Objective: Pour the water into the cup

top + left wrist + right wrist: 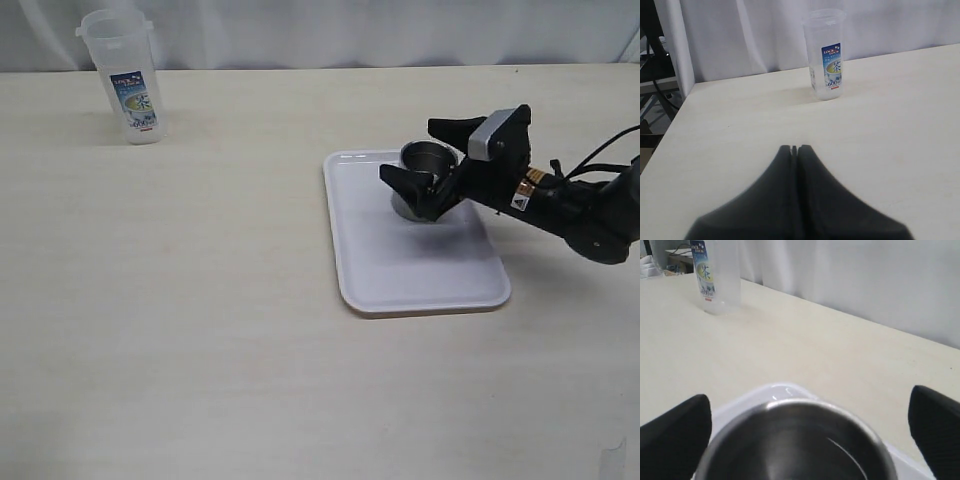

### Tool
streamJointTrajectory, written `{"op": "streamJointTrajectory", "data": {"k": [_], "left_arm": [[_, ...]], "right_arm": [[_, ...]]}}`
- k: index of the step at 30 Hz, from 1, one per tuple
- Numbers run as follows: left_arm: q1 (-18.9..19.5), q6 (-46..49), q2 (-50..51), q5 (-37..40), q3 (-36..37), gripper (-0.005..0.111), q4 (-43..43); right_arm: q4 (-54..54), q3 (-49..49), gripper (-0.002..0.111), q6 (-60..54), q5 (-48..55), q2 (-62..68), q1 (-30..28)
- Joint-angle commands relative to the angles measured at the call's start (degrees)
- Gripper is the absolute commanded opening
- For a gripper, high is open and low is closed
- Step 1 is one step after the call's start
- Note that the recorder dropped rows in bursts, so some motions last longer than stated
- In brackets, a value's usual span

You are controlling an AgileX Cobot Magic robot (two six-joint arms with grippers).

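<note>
Cup (429,157), jug (128,85), tray (420,272): one each

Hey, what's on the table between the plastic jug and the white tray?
Nothing. The exterior view shows only bare table between the jug and the tray holding the cup; the right wrist view agrees.

My right gripper (412,152) hides the lower wall of the cup (430,156) in the exterior view. The right wrist view cuts the cup off below its rim and the jug (722,280) at its label. My left gripper (794,149) is blurred, its base cropped.
</note>
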Motion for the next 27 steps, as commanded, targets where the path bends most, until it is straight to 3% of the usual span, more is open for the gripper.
{"op": "streamJointTrajectory", "data": {"k": [1, 5, 10, 12, 15, 19, 27], "left_arm": [[-0.58, -0.16, -0.13, -0.68, 0.15, 0.0, -0.46], [-0.58, -0.16, -0.13, -0.68, 0.15, 0.0, -0.46], [-0.58, -0.16, -0.13, -0.68, 0.15, 0.0, -0.46], [-0.58, -0.16, -0.13, -0.68, 0.15, 0.0, -0.46], [-0.58, -0.16, -0.13, -0.68, 0.15, 0.0, -0.46], [-0.58, -0.16, -0.13, -0.68, 0.15, 0.0, -0.46], [-0.58, -0.16, -0.13, -0.68, 0.15, 0.0, -0.46]], "right_arm": [[-0.47, -0.07, 0.102, 3.23, -0.83, -2.86, -0.28], [-0.99, 0.93, 0.102, 5.42, -0.83, -9.11, -0.28], [11.55, 8.13, 0.099, 6.17, -0.83, -23.02, -0.28], [14.33, 10.36, 0.086, 6.17, -0.52, -28.88, -0.14], [11.37, 11.55, 0.046, 6.27, 1.78, -35.84, -0.14], [4.9, 11.55, 0.004, 9.43, 1.78, -42.09, -0.14], [5.1, 11.55, 0.004, 19.89, 5.96, -51.49, -0.14]]}}
